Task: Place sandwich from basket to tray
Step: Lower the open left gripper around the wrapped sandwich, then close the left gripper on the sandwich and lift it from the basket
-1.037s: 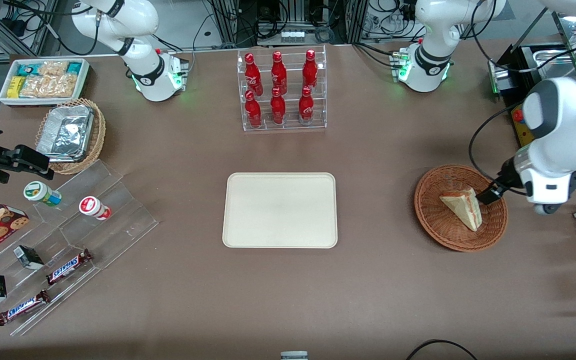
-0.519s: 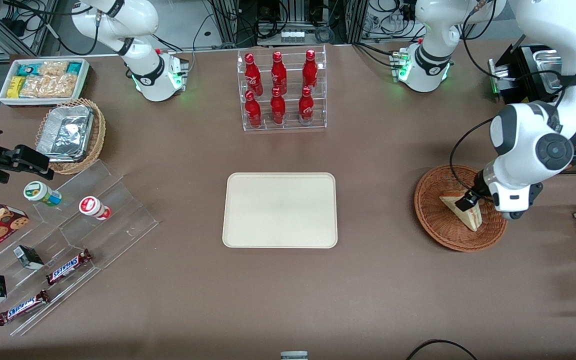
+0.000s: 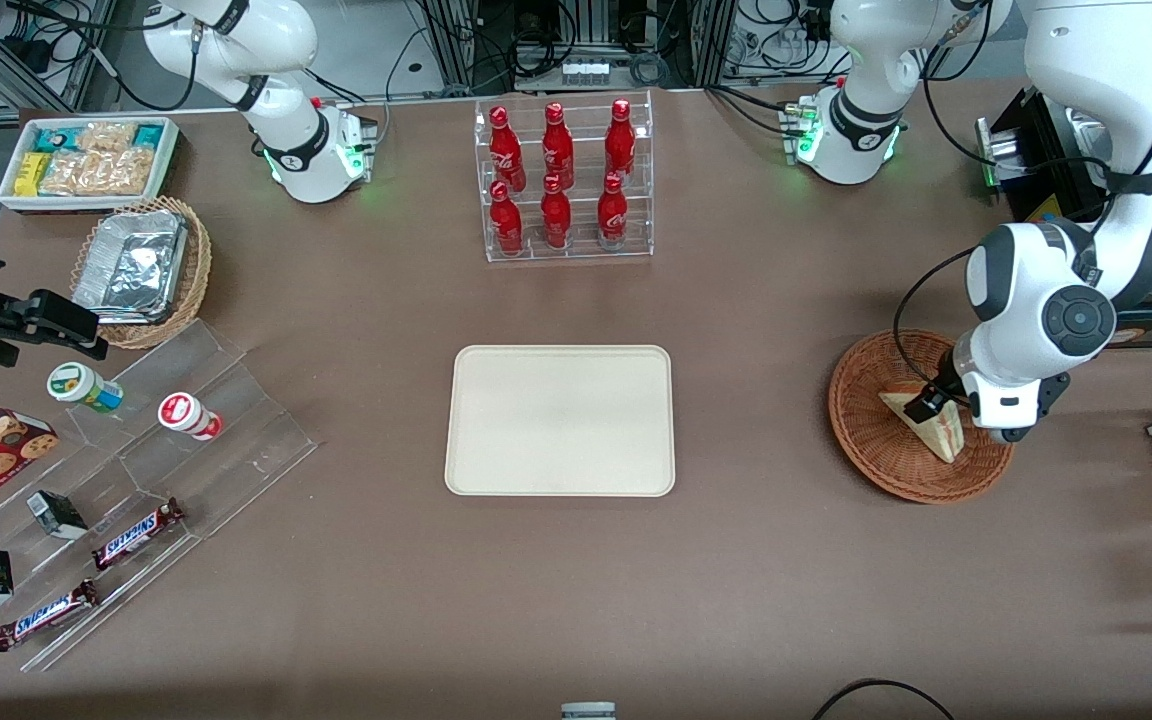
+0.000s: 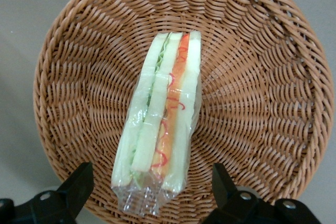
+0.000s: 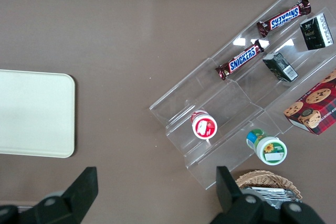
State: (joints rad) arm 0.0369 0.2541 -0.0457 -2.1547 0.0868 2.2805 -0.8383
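Came down over the basket (image 3: 921,415) since a moment ago, and now right above the sandwich (image 4: 160,119): the claw (image 4: 152,192), spread wide with a finger on each side. Not pinching yet, so probably about to drop and grab. Sandwich lying in the basket, wrapped in clear plastic, white bread with red and green inside. Tray (image 3: 560,420) waiting well apart on the worktop (image 3: 756,560).
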